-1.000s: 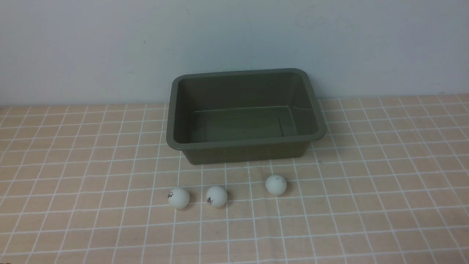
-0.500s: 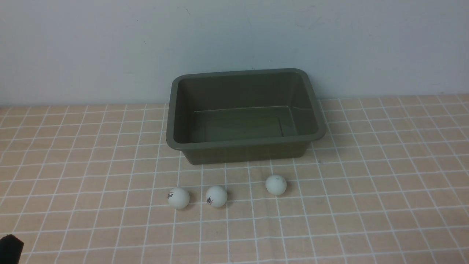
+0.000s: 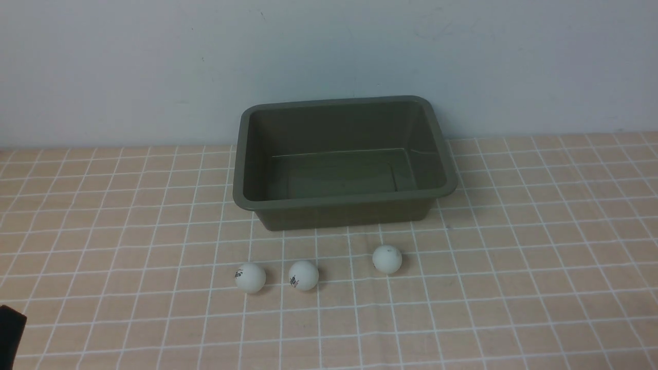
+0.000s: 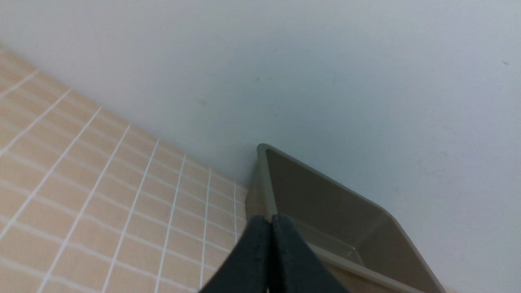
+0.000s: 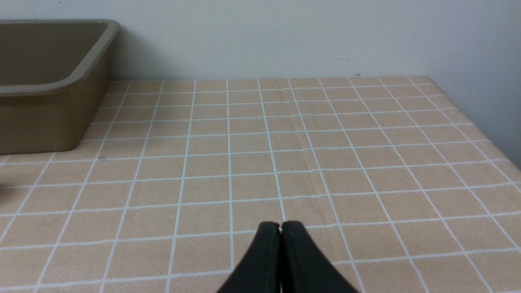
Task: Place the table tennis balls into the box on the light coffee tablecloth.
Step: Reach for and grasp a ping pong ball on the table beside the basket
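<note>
Over the light coffee tablecloth, near-left: left fingers higher than before.

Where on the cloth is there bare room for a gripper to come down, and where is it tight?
Bare: the tablecloth right of the box, left of the box, and the near strip toward the robot. Tight: the narrow gap between the left ball and middle ball. The right ball stands apart, closest to the box.

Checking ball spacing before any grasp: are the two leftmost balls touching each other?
Apart. The front view shows a strip of bare cloth between the left ball and the middle ball.
</note>
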Robot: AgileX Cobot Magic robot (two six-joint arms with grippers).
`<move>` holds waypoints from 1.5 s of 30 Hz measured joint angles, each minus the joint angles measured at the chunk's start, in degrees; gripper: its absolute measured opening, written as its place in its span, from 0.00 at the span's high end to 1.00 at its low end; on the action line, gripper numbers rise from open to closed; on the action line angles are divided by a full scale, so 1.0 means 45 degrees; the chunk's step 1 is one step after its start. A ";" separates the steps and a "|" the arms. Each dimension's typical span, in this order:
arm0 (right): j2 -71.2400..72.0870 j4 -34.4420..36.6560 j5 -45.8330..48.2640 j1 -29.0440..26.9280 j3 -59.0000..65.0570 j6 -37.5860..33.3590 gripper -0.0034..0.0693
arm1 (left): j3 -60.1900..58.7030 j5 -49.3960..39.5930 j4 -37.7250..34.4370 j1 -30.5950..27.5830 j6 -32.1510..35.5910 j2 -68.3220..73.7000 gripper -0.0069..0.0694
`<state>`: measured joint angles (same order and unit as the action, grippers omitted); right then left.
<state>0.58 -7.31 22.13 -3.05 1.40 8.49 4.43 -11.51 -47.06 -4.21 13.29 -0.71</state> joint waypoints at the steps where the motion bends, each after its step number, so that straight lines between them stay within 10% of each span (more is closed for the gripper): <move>1: 0.0000 0.0000 0.0000 0.0000 0.0000 0.0000 0.97 | 0.0082 -0.0058 0.0000 0.0000 0.0286 0.0000 1.00; 5: 0.0000 0.0000 0.0000 0.0000 0.0000 0.0000 0.97 | 0.1777 -0.1536 0.0000 0.0000 0.2849 0.0064 1.00; 15: 0.0000 0.0000 0.0000 0.0000 0.0000 0.0000 0.97 | 0.3895 -0.4656 0.0077 0.0000 0.3878 0.2866 1.00; 36: 0.0000 0.0108 -0.0269 0.0000 0.0014 -0.0055 0.97 | 0.4319 -0.5000 -0.0641 0.1193 0.7306 0.5332 1.00; 45: 0.0000 0.3619 -0.4405 0.0000 0.0085 0.1836 0.97 | 0.4338 -0.4997 -0.1108 0.1289 0.8329 0.6648 1.00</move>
<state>0.58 8.98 2.31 -3.05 1.79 16.75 23.95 -34.00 -52.05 1.59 50.77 29.21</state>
